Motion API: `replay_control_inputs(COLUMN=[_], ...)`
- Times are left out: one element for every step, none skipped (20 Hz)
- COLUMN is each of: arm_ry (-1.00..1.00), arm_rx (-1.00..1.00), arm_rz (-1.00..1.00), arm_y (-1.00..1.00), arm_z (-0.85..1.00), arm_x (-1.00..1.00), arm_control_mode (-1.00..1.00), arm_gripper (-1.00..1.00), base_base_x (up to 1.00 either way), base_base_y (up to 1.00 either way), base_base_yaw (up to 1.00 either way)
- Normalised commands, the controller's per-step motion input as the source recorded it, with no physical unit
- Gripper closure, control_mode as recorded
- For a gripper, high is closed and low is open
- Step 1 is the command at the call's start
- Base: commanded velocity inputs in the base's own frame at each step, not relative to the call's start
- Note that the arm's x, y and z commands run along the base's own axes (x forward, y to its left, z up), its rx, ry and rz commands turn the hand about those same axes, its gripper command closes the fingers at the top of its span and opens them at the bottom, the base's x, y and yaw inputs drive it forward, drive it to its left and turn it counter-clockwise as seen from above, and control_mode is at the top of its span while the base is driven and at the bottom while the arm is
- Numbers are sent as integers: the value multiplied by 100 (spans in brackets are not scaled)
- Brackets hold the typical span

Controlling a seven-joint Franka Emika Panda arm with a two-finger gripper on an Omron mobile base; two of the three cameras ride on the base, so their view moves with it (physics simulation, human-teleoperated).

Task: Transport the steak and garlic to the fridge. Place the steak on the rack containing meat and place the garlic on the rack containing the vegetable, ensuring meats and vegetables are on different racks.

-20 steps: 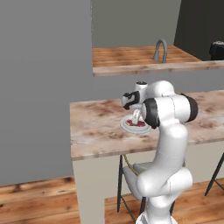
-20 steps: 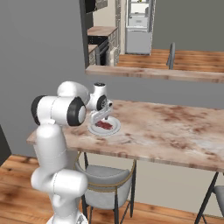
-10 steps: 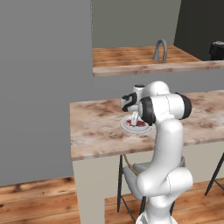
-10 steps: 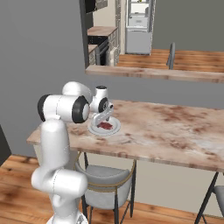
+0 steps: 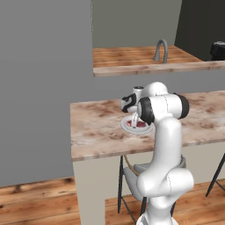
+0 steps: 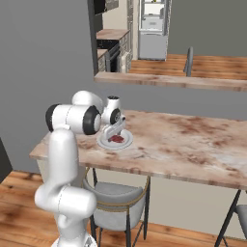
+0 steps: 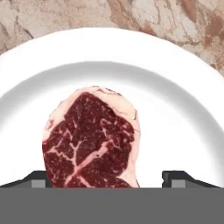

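Observation:
The steak (image 7: 89, 140), a red slab with white marbling, lies flat on a white plate (image 7: 175, 105) on the marble counter (image 5: 96, 127). My gripper (image 7: 107, 181) is down at the plate, open, one fingertip on each side of the steak's near end; the left tip sits close to the meat and the right tip stands apart from it. From the base cameras the gripper (image 5: 134, 120) (image 6: 114, 134) points down onto the plate (image 6: 124, 143). The fridge (image 6: 153, 26) stands far back through the opening. The garlic is out of view.
A raised marble ledge with a faucet (image 5: 160, 48) runs behind the counter. A grey wall (image 5: 44, 88) closes off the left. A stool (image 6: 116, 193) is tucked under the counter's front edge. Wooden floor lies below.
The hand has shifted only slightly, still down at the plate with its fingertips by the steak. Plate and steak have not moved.

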Motion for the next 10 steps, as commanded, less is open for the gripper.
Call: replay_control_inputs(arm_ry=[9, 10, 11, 10, 12, 13, 13, 15, 19, 18], arm_rx=[-1, -1, -1, -1, -1, -1, -1, 0, 0, 0], arm_rz=[0, 0, 0, 0, 0, 0, 0, 0, 0, 0], arm_y=[0, 0, 0, 0, 0, 0, 0, 0, 0, 7], arm_z=[-36, -39, -41, -41, -44, -49, -49, -59, -70, -74], arm_x=[3, 2, 2, 0, 1, 1, 4, 1, 2, 0], arm_control_mode=[-100, -100, -100, -100, -100, -100, -100, -100, -100, -100], arm_gripper=[-100, -100, -100, -100, -100, -100, -100, -100, 100, 100], base_base_x=[0, 0, 0, 0, 0, 0, 0, 0, 0, 0], base_base_y=[0, 0, 0, 0, 0, 0, 0, 0, 0, 0], base_base_yaw=[0, 0, 0, 0, 0, 0, 0, 0, 0, 0])
